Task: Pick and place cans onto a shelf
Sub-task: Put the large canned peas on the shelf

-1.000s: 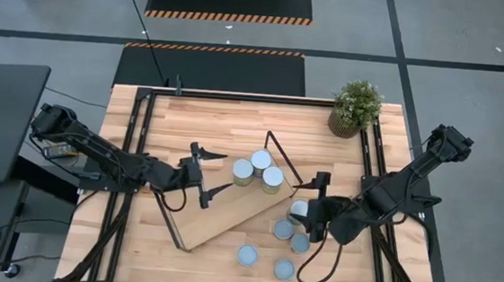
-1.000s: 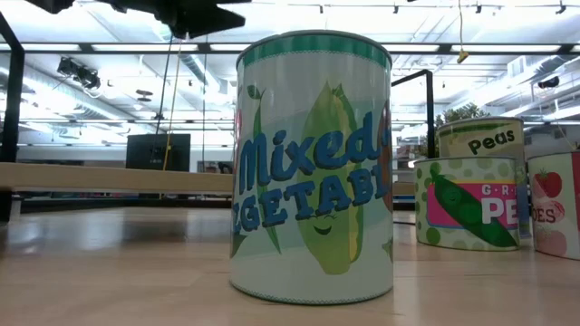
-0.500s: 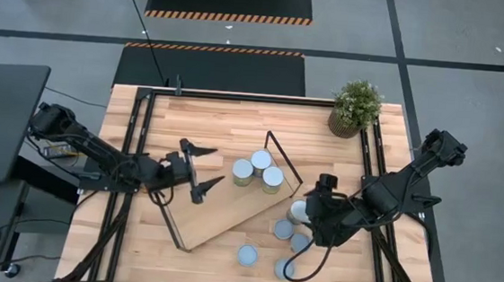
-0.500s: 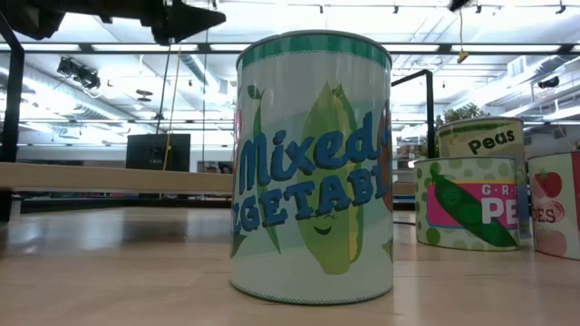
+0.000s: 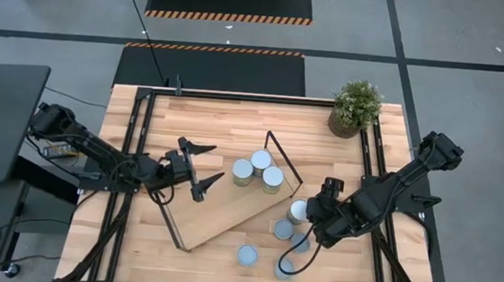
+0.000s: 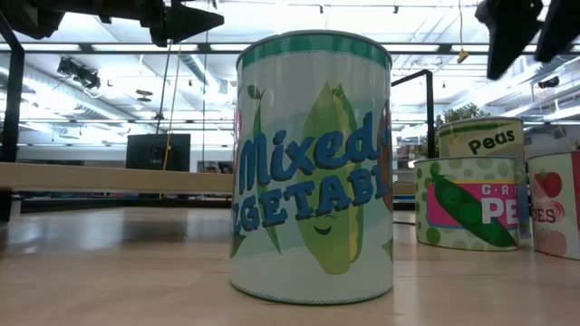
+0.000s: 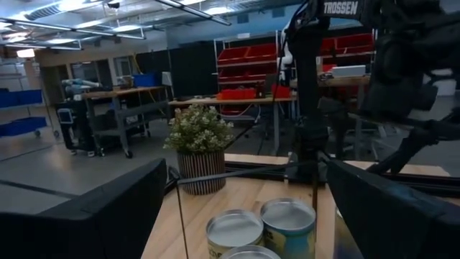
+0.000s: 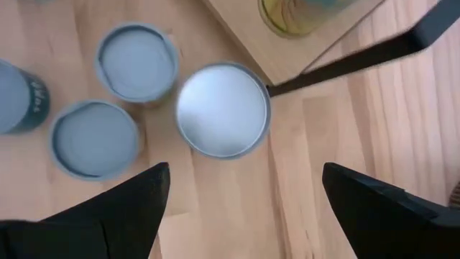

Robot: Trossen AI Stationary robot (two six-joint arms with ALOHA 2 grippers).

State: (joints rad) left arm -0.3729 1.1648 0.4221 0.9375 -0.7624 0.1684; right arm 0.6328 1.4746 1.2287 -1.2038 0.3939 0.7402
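Wood table (image 5: 235, 122): 3 cans (image 5: 260, 170) on shelf (image 5: 228, 213), left gripper (image 5: 198, 166) spread over shelf, right gripper (image 5: 310, 225) spread above loose cans (image 5: 283, 230).

"Mixed" on front can (image 6: 313, 167); "Peas" on rear can (image 6: 482, 140); "TROSSEN" on arm (image 7: 350, 8)

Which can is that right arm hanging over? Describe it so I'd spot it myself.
Find the slanted shelf mid-table, then its right-hand black frame. The can stands on the tabletop against that frame's foot, below the open right gripper. Its loose neighbours sit farther from the shelf.

Rightmost can (image 6: 555, 205) cut off
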